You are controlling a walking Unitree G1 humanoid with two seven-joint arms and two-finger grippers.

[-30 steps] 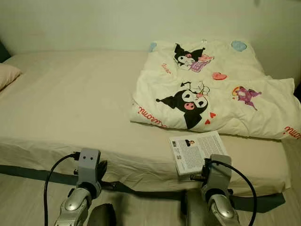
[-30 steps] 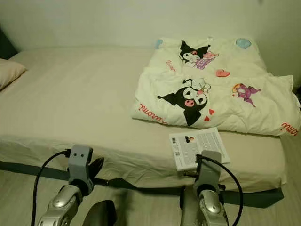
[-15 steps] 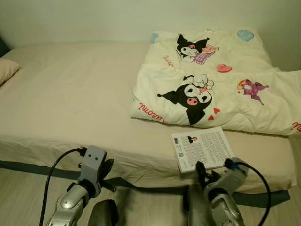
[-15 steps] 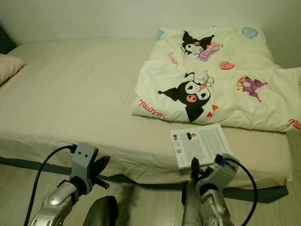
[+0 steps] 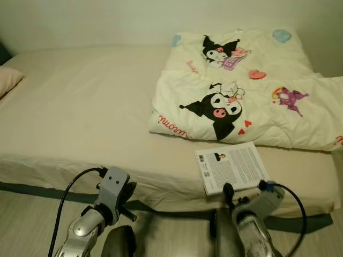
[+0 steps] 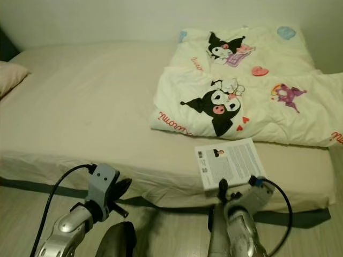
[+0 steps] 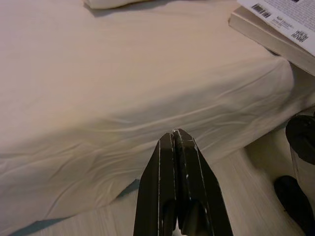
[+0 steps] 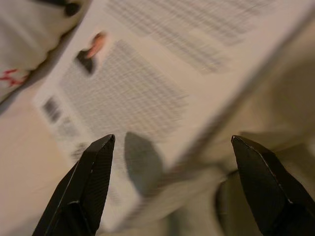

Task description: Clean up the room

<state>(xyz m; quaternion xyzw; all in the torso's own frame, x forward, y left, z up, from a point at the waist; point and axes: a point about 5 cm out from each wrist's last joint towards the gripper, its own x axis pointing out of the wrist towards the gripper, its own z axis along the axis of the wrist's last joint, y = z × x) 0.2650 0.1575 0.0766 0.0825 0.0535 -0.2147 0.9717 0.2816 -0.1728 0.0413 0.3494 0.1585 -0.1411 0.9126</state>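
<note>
**Right gripper spread wide at the book on the bed's near edge**

Lower right of the head views, a white book (image 5: 231, 167) lies back cover up at the very front edge of the bed (image 5: 80, 118), its near corner about level with the mattress lip. Just below it the right gripper (image 8: 174, 187) is lowered, fingers (image 8: 91, 182) spread wide with the book's edge between them, though blur in the wrist view makes it hard to say whether either touches the cover. At lower left, the left gripper (image 7: 176, 162) hangs with its fingers pressed together, pointing at the draped sheet over pale floor (image 5: 32, 225). Above the book, a folded cartoon-print quilt (image 5: 241, 91) covers the upper right; the centre is bare sheet. A pillow (image 5: 8, 83) sits at the left edge.
</note>
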